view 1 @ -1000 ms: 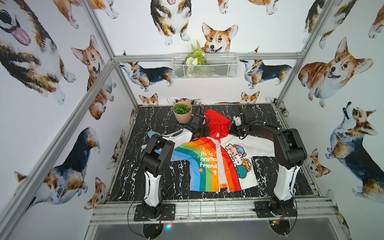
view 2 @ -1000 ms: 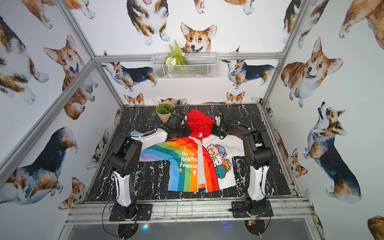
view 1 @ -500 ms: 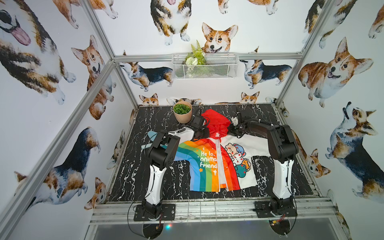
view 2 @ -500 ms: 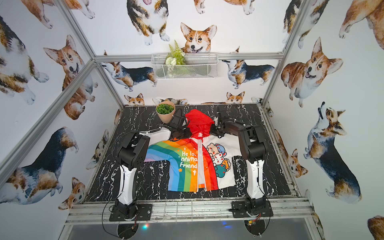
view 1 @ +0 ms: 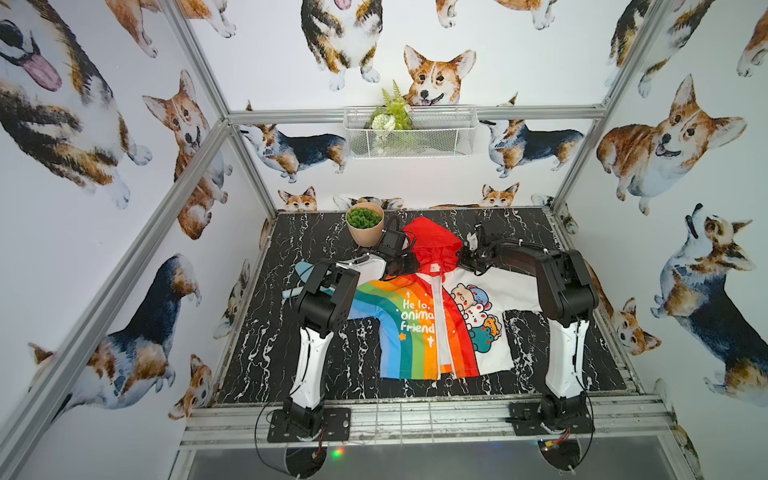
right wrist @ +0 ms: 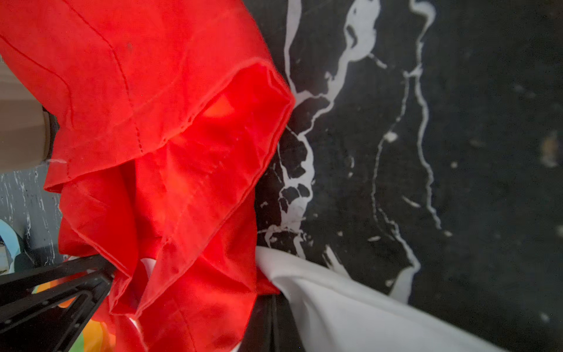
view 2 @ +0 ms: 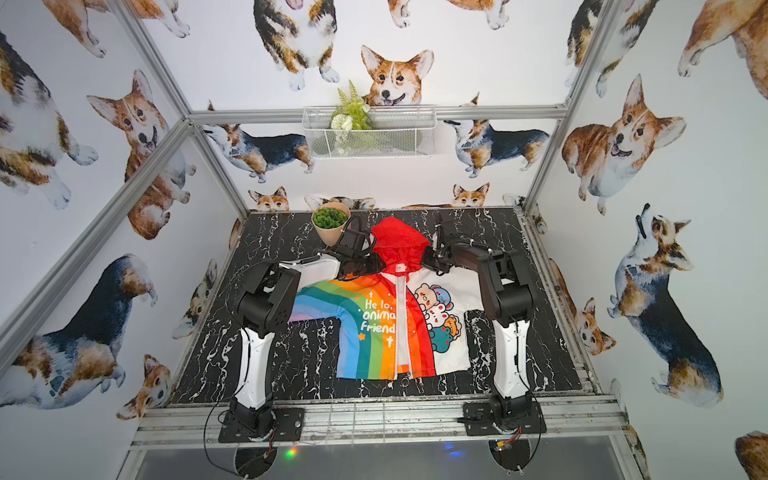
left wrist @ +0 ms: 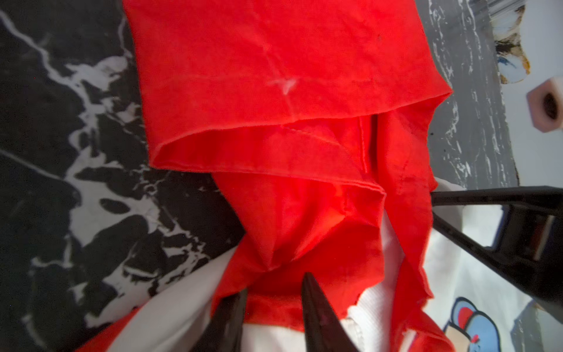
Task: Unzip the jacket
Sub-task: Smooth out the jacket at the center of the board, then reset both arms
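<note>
Jacket (view 1: 419,328) spread face up on the middle of the bench (view 1: 316,374), worked at the collar.
Its red hood (view 1: 432,241) points to the back wall and the white zipper (view 1: 440,324) runs down the front. The right pincer (right wrist: 269,300) looks pinched shut where hood meets white shoulder, probably to anchor the thin cloth. The left pincer (left wrist: 274,285) stands narrowly parted astride red collar fabric and seems not to grip it.
</note>
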`<state>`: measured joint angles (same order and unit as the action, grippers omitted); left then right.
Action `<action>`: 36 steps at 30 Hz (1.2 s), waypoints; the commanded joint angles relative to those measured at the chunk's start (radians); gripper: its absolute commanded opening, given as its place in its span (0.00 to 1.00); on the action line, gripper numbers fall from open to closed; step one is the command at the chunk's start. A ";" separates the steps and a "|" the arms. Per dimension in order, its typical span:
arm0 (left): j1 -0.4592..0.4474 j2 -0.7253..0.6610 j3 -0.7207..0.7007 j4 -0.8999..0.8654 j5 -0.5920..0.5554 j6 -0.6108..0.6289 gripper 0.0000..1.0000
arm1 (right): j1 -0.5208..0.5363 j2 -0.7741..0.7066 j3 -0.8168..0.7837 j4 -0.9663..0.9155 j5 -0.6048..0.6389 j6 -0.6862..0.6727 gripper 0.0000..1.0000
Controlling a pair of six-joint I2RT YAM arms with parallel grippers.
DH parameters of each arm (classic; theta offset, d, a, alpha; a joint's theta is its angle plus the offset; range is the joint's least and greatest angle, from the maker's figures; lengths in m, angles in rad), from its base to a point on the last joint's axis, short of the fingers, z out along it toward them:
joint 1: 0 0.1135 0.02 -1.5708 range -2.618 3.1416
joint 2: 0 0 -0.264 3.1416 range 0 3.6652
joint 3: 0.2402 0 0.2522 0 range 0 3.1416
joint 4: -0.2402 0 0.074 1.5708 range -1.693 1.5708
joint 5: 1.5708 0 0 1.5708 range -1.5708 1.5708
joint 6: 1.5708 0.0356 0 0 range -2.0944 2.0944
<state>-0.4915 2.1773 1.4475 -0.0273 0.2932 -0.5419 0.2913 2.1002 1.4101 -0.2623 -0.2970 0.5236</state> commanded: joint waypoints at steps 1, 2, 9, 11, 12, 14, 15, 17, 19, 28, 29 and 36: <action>-0.002 -0.010 0.029 -0.061 0.072 0.018 0.55 | -0.007 -0.048 -0.023 0.005 -0.020 -0.043 0.19; -0.004 -0.025 0.040 -0.060 0.088 0.023 0.61 | -0.007 -0.076 -0.038 0.023 -0.023 -0.050 0.25; -0.012 -0.232 -0.045 0.011 0.078 0.050 0.96 | -0.008 -0.334 -0.187 0.074 0.139 -0.075 0.56; -0.012 -0.335 -0.127 0.030 0.007 0.073 1.00 | -0.013 -0.423 -0.264 0.113 0.202 -0.068 0.71; -0.012 -0.380 -0.164 0.036 -0.036 0.085 1.00 | -0.015 -0.461 -0.301 0.131 0.230 -0.064 0.76; -0.008 -0.491 -0.257 0.043 -0.148 0.111 1.00 | -0.024 -0.551 -0.383 0.168 0.291 -0.056 0.84; -0.004 -0.543 -0.303 0.048 -0.205 0.116 1.00 | -0.028 -0.588 -0.418 0.181 0.316 -0.052 0.86; 0.004 -0.676 -0.434 0.102 -0.305 0.147 1.00 | -0.048 -0.679 -0.511 0.232 0.369 -0.029 0.90; 0.008 -0.788 -0.541 0.134 -0.427 0.172 1.00 | -0.082 -0.760 -0.606 0.310 0.398 0.000 0.93; 0.187 -1.183 -0.963 0.279 -0.744 0.288 1.00 | -0.167 -0.972 -0.941 0.656 0.692 -0.123 0.99; 0.202 -1.196 -1.005 0.331 -0.760 0.327 1.00 | -0.171 -0.973 -0.963 0.683 0.702 -0.151 0.99; 0.280 -1.154 -1.043 0.319 -0.809 0.383 1.00 | -0.196 -0.926 -0.913 0.573 0.804 -0.245 0.99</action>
<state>-0.2218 0.9844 0.4061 0.2329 -0.4702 -0.2184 0.0975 1.1465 0.4767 0.2764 0.4114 0.3622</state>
